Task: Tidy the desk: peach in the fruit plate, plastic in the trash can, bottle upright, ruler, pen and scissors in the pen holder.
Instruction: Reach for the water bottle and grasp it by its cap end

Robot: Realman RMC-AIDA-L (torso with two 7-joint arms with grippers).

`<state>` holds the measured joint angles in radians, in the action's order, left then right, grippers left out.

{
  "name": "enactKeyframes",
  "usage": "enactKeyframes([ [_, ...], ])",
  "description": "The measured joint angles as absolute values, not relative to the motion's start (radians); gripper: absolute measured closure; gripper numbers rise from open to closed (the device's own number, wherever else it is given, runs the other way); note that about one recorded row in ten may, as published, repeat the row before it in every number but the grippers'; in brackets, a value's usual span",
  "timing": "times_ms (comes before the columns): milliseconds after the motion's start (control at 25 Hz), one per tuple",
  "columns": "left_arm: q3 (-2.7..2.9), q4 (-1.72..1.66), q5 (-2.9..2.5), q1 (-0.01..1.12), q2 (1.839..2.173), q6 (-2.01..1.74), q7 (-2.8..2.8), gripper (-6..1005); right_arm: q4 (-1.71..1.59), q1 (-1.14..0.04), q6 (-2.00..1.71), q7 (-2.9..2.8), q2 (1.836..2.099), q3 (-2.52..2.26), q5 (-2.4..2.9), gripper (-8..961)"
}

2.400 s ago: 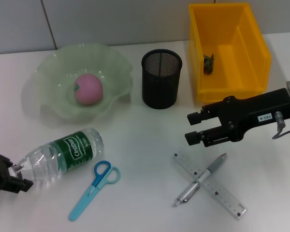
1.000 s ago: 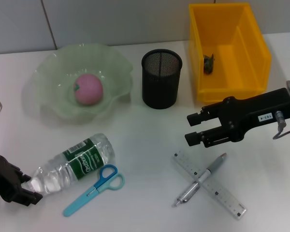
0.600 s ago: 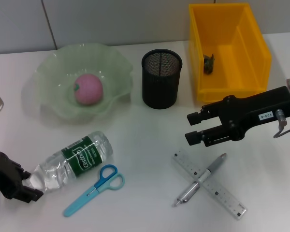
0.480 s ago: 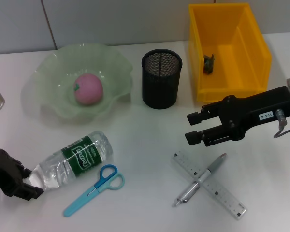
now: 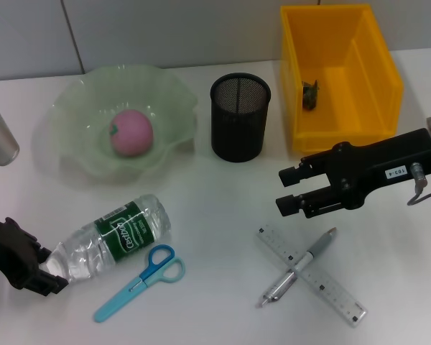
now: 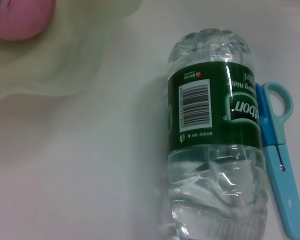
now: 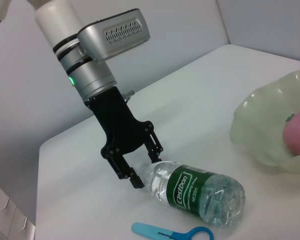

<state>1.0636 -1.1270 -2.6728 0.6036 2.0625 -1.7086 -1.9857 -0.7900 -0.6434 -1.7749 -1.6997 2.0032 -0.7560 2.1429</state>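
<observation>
Nearest the robot, the left gripper (image 5: 49,271) has its fingers part open around the cap end of the bottle (image 5: 111,238), clear crinkled plastic lying flat on the worktop (image 5: 215,201). Just beside lie the blue scissors (image 5: 140,281); the pen (image 5: 298,267) crosses the transparent ruler (image 5: 311,274). Above these the right gripper (image 5: 287,190) hovers, fingers apart. Farther off, the peach (image 5: 131,132) sits in the ruffled fruit plate (image 5: 72,115).
</observation>
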Motion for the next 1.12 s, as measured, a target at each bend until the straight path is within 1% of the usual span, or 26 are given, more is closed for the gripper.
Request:
enactKeyframes([
  [1120,1.101,-1.117,-2.698,0.613,2.063,-1.701,-1.974,455,-0.790,-0.640,-1.772,-1.706,2.003,-0.754,2.142,293],
])
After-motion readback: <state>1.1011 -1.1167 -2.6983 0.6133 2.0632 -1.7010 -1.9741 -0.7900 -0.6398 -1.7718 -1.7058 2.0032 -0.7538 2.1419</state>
